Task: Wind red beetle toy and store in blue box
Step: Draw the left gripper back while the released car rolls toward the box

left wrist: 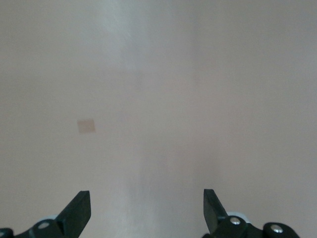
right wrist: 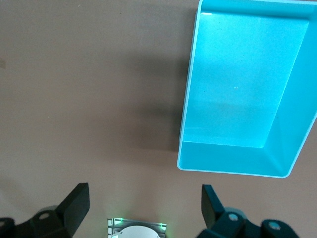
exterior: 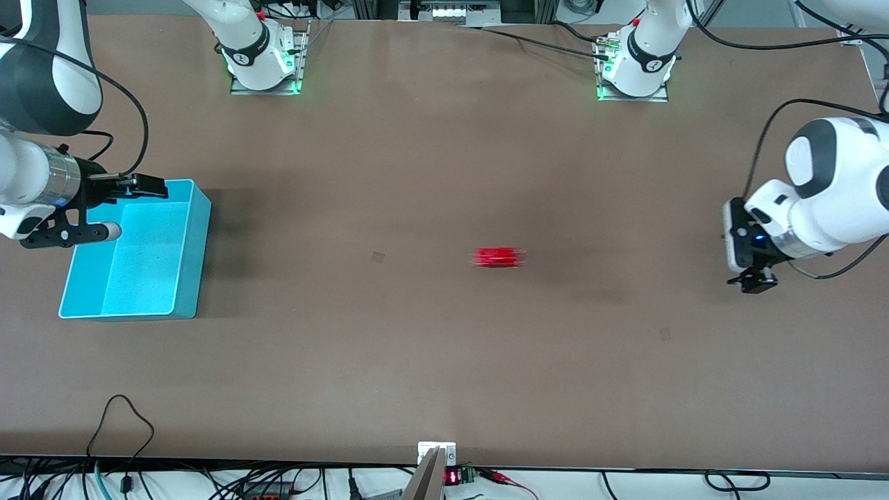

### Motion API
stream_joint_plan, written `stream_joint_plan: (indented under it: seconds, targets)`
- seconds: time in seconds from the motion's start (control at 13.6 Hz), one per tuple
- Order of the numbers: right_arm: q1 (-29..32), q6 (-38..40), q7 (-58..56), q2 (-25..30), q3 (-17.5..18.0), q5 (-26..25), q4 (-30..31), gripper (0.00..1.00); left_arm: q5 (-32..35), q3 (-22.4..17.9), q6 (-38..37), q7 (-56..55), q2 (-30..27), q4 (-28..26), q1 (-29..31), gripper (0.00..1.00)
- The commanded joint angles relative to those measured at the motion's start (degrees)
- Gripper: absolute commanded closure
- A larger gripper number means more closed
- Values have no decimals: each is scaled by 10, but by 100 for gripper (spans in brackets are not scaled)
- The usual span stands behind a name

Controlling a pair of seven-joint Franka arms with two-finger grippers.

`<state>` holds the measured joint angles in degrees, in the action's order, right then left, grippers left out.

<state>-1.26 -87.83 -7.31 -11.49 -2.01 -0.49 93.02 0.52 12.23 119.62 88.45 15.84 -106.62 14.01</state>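
The red beetle toy [exterior: 498, 257] is moving across the bare table near its middle, far from both grippers. The blue box [exterior: 196, 246] stands open and empty at the right arm's end of the table. It also shows in the right wrist view [right wrist: 224, 159]. My right gripper [exterior: 139, 187] hovers over the box's edge nearest the robots' bases, open and empty [right wrist: 145, 208]. My left gripper [exterior: 751, 279] hovers over the table at the left arm's end, open and empty [left wrist: 147, 210]. The toy shows in neither wrist view.
The right arm's base [exterior: 262, 59] and the left arm's base [exterior: 635, 66] stand along the table's edge farthest from the front camera. Small darker patches mark the tabletop [exterior: 378, 257] [left wrist: 86, 126]. Cables hang along the edge nearest the front camera.
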Motion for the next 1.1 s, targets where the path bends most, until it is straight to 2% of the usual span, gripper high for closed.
stream_joint_plan:
  seconds: [0.0,0.15,0.22,0.44,0.59,0.88,1.03]
  targets:
    - [3,11,-9,-1,2,-3,-7,0,-29,-4,35,-110,-1,1,-21,0]
    - [3,11,-9,-1,2,-3,-7,0,-32,-4,140,-147,11,-2,-36,0]
    - [4,13,-9,-1,2,-2,-7,0,-29,-4,164,-184,9,-2,-36,0]
    - [4,14,-10,-2,1,-2,-7,0,-32,-11,154,-342,-4,0,-36,0]
    - [5,14,-15,-2,0,-2,-6,0,-32,-19,109,-485,-17,25,-40,0]
    - [4,14,-14,-4,0,2,-6,0,-31,-95,-84,-739,-26,153,-97,0]
    - [2,11,-6,-5,1,13,-6,0,-29,-120,-139,-810,-52,164,-124,0]
